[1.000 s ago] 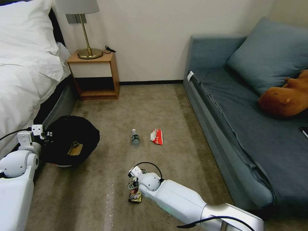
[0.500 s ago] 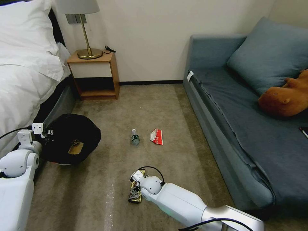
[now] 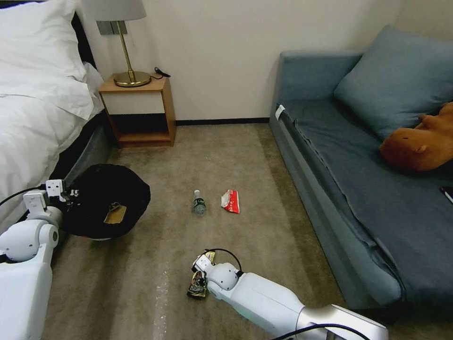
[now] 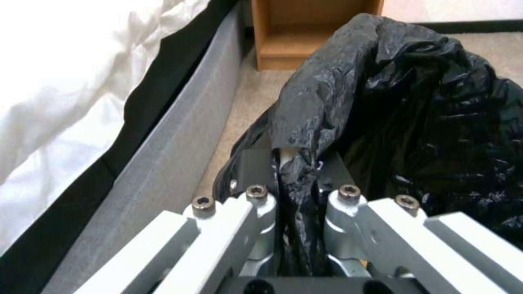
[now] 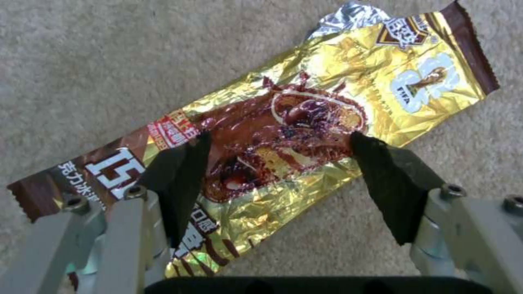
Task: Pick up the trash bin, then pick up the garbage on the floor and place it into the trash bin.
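The glossy gold-brown foil wrapper (image 5: 283, 134) is lying flat on the beige short-pile carpet (image 3: 264, 226), just in front of the robot, and the right gripper (image 5: 278, 163) is now sitting lower over it than a second ago, when it was hovering a little higher with the wrapper showing beyond its tip. Its black pads (image 5: 381, 179) are standing spread, one on each side of the wrapper's crinkled middle and reaching over the foil's face, with nothing pinched yet. I judge this as the closing step already under way, the descent being more or less done.

The foil is thin, creased and shiny, so it will likely buckle and slide on the carpet instead of lifting cleanly unless the pads bite down into the pile.

To the left, the squat round white trash bin (image 3: 96, 237) with its wrinkly black plastic liner (image 4: 425, 102) is being held beside the bed, and over the last second it has been drifting slightly upward and away from the robot. The left gripper (image 4: 297, 179) is clenched on the bin's rim, white plastic and bunched liner caught between its fingers. A tan paper scrap (image 3: 114, 213) is already resting inside.

Farther out, the small clear plastic bottle with a green label (image 3: 199, 202) and the crumpled red-and-white packet (image 3: 230, 201) are lying near each other, untouched, mid-floor between the white-sheeted bed (image 3: 33, 113) and the blue-grey fabric sofa (image 3: 358, 179).
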Available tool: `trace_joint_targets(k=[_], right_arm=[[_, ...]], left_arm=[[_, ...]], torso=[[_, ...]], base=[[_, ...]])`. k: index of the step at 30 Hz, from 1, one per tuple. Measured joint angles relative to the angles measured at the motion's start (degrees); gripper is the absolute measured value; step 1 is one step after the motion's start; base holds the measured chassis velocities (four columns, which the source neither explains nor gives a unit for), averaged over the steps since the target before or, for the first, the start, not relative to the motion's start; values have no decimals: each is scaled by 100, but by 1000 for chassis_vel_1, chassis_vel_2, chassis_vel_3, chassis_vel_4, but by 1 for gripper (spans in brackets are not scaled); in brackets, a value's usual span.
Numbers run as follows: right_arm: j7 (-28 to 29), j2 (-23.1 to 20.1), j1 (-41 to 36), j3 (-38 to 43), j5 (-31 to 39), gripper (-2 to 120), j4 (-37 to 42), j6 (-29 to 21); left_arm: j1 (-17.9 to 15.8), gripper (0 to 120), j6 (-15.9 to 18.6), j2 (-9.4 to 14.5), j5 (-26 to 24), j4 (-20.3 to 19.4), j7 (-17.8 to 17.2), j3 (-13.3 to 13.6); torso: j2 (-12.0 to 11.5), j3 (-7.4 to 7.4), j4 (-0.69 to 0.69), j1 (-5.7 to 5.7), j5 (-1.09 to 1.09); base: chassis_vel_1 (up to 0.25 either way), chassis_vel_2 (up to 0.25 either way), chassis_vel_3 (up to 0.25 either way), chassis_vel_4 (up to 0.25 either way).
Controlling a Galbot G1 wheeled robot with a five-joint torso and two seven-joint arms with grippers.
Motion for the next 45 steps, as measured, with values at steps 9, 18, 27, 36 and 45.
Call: trace_joint_targets(k=[9, 18, 27, 36, 45], right_arm=[[-34, 7, -26, -7, 1, 45, -9, 62], [-45, -14, 7, 1, -1, 17, -10, 88], [-83, -34, -10, 16, -17, 0, -15, 143], [-98, -51, -14, 31, -24, 0, -12, 184], [-112, -79, 0, 21, -69, 0, 17, 315]], left_arm=[[-1, 7, 19, 14, -88, -36, -11, -1], [-22, 7, 31, 54, -110, -29, -12, 11], [-33, 7, 37, 66, -117, -9, 0, 28], [-15, 7, 67, 83, -232, -27, 2, 13], [-46, 7, 170, 19, -422, -136, -86, 2]], torso=[[0, 0, 1, 0, 0], [0, 0, 0, 0, -1], [0, 0, 0, 0, -1], [0, 0, 0, 0, -1], [0, 0, 0, 0, 0]], base=[[0, 0, 0, 0], [0, 0, 0, 0], [0, 0, 0, 0], [0, 0, 0, 0], [0, 0, 0, 0]])
